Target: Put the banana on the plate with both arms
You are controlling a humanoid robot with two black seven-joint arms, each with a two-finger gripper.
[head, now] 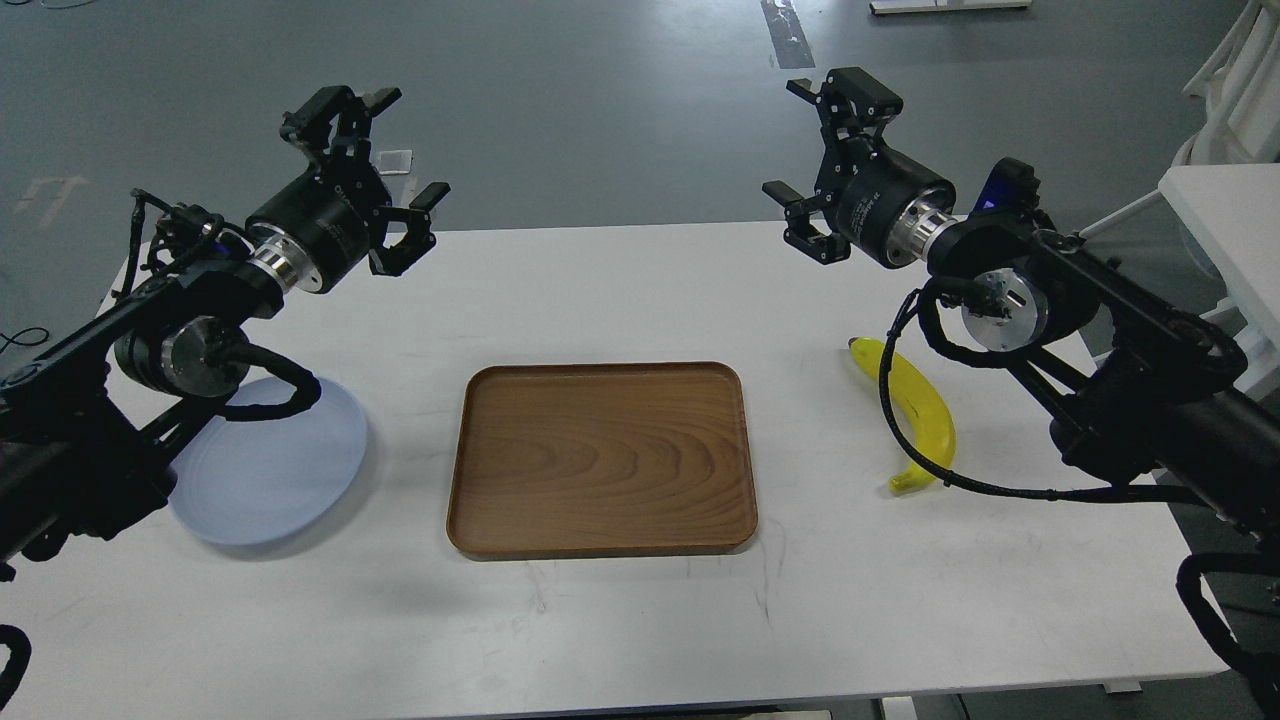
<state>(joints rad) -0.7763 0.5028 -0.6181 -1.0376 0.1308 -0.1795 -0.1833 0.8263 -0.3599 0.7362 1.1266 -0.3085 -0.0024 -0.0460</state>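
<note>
White table (620, 290) across the middle of the frame, grey floor (600, 100) beyond it.

Centre: brown wooden tray (600, 458), rectangular with rounded corners, flat on the table, nothing in it.

Lower left: pale blue plate (280, 470), round and shallow, flat on the table, well apart from the tray's left edge, partly hidden behind the left arm (150, 340) and a black cable.

Right of centre: yellow banana (925, 415) lying on the table, curved, dark tip toward the top, other end toward the bottom of the frame; well apart from the tray, far from the plate. Black cable crossing in front of it, right arm (1100, 330) just beside it on the right.

Upper left: left hand (392, 160), raised above the table's far edge, fingers spread wide, nothing between them.

Upper right: right hand (805, 140), likewise raised over the far edge, fingers spread wide, holding nothing.

Both hands well apart from banana and plate. Far right edge: corner of another white table (1225, 220).
</note>
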